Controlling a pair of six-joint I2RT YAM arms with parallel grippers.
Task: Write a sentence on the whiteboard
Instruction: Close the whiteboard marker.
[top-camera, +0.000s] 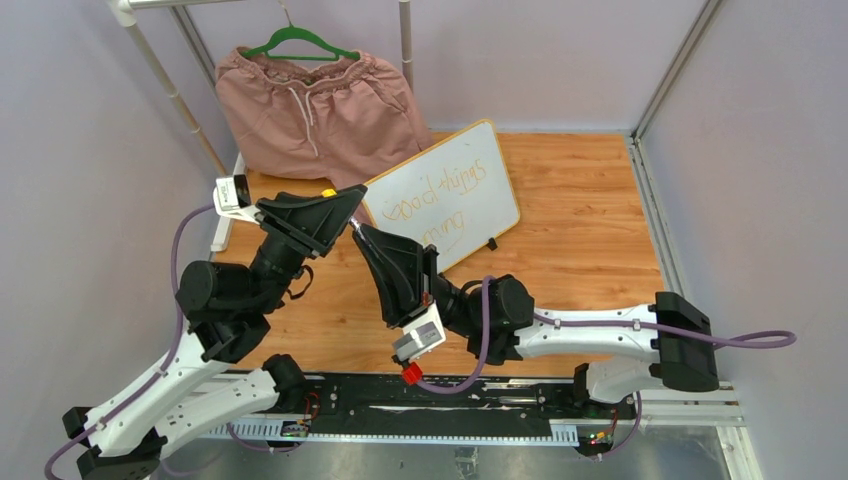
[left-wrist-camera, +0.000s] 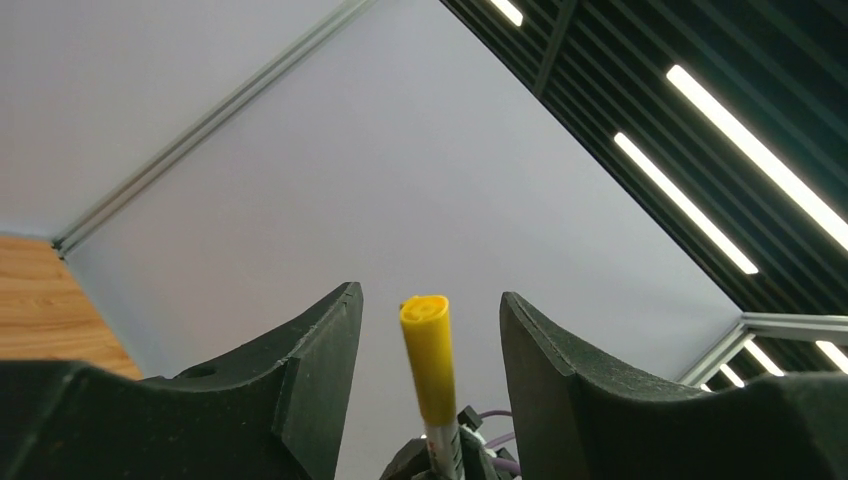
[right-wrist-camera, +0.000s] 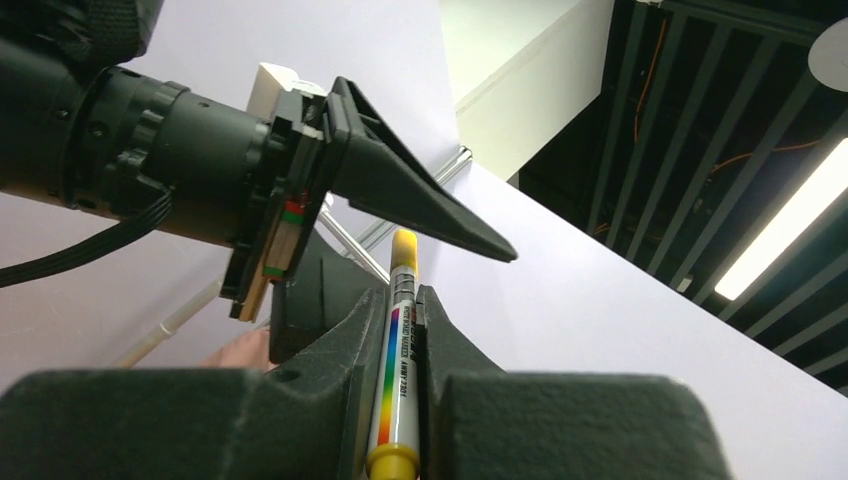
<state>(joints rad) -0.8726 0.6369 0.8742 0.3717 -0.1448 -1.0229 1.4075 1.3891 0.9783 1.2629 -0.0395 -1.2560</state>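
Observation:
The whiteboard leans tilted at the back middle of the wooden table. The sentence is on it in thin orange cursive, two lines. My right gripper is shut on a white marker with a rainbow stripe, held in the air in front of the board. The marker's yellow cap points up between the fingers of my left gripper. The left jaws are open, one on each side of the cap, with a gap on both sides. In the top view the left gripper meets the right gripper tip to tip.
Pink shorts hang on a green hanger from a white rack at the back left, close behind the left gripper. The rack's base lies by the left wall. Grey walls enclose the table on three sides.

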